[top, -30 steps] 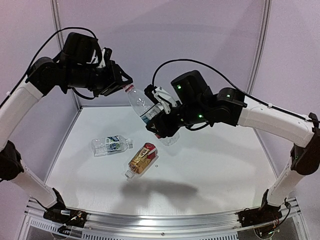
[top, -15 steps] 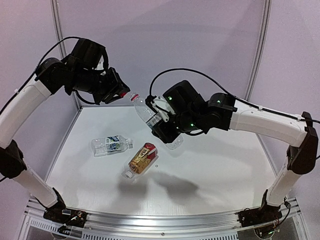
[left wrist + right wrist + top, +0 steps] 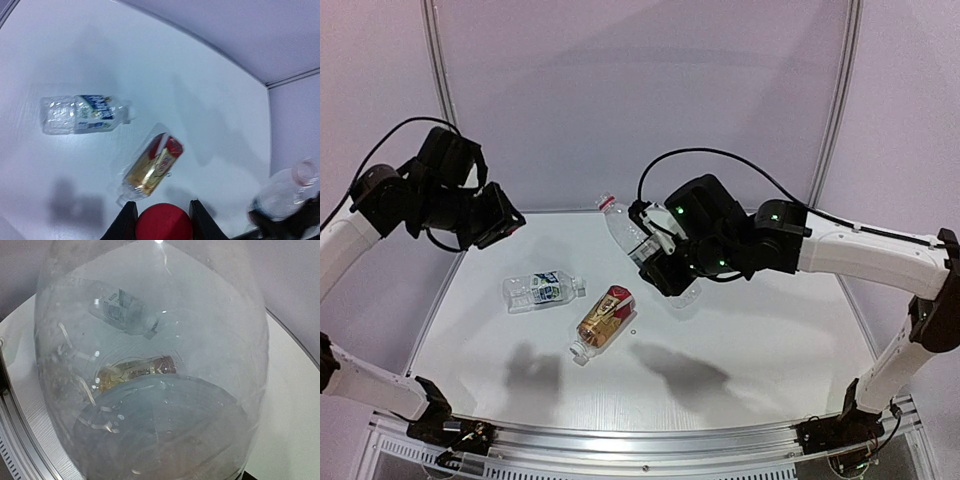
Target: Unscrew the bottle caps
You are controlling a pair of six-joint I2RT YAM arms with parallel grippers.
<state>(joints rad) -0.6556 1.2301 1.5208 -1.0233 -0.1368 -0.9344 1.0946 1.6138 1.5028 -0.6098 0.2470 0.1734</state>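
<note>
While the right gripper (image 3: 658,258) was clamped on the clear bottle (image 3: 623,228), its uncapped neck tilted up and left, the left gripper (image 3: 508,226), well apart, pinched the red cap (image 3: 164,223) above the table's (image 3: 770,330) left side.

Soft, even light from above keeps my top view bright, with two faint grey shadows on the table (image 3: 770,320). My left wrist view is blurred, the bottle at the right edge softest. My right wrist looks through the bottle (image 3: 150,365), warped and hazy, with one glare spot at the top.
</note>
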